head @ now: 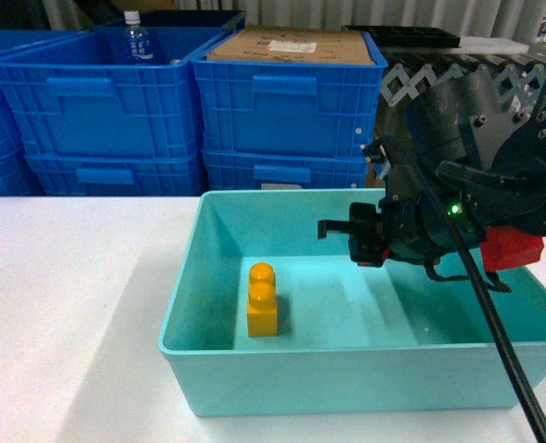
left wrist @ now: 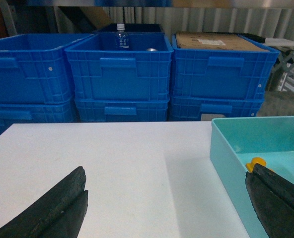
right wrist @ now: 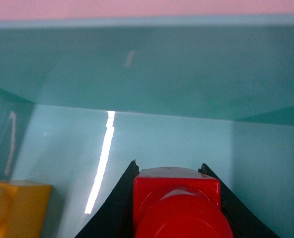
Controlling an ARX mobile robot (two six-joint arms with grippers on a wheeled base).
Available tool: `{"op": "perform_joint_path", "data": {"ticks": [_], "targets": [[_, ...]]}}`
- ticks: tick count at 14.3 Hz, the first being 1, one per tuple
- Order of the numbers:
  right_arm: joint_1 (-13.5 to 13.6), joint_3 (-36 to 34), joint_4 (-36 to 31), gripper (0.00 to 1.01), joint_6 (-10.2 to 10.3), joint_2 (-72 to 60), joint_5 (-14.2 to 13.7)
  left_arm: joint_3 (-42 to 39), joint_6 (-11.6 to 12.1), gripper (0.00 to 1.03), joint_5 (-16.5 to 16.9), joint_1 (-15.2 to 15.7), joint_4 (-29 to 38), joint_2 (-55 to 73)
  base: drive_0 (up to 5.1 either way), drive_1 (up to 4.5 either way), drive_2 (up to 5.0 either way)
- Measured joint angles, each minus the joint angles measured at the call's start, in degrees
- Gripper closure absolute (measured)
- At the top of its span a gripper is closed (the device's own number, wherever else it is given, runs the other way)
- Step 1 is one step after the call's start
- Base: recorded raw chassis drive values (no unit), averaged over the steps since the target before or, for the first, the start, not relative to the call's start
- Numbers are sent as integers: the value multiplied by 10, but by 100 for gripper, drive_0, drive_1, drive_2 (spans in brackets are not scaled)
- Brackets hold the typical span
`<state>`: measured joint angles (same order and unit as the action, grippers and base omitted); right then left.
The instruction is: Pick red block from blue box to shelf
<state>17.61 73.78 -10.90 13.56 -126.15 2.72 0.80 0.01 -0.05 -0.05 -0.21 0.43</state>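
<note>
The red block sits clamped between the right gripper fingers, above the blue box floor. A yellow brick stands left of it. The left gripper hovers with fingers wide over the white table.

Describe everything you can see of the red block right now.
The red block is a small, glossy red plastic brick, squarish, with one round stud pointing toward the right wrist camera. It sits clamped between the dark fingers of the right hand, inside the blue box. The yellow brick lies apart on its left. From the head view the hand mostly hides it, so whether it rests on the box floor or is lifted cannot be told.
</note>
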Motion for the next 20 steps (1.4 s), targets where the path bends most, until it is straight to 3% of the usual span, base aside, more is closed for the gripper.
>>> {"op": "perform_joint_path", "data": {"ticks": [3,7,9,12,13,20], "targets": [[-19,-44,-31,74,-6,63,19,0,0,5,0,0,0,0,0,0,0],[-73,-113,-84,74,-12,195,17,0,0,5,0,0,0,0,0,0,0],[-85,-129,-114,74,-26,238,-22,0,0,5,0,0,0,0,0,0,0],[-96,-160,-166,74,-50,262,-117,0,0,5,0,0,0,0,0,0,0],[-99,-176,-175,74,-54,266,-132,0,0,5,0,0,0,0,0,0,0],[-108,-316,-286,74,-56,352,-145,0,0,5,0,0,0,0,0,0,0]]}}
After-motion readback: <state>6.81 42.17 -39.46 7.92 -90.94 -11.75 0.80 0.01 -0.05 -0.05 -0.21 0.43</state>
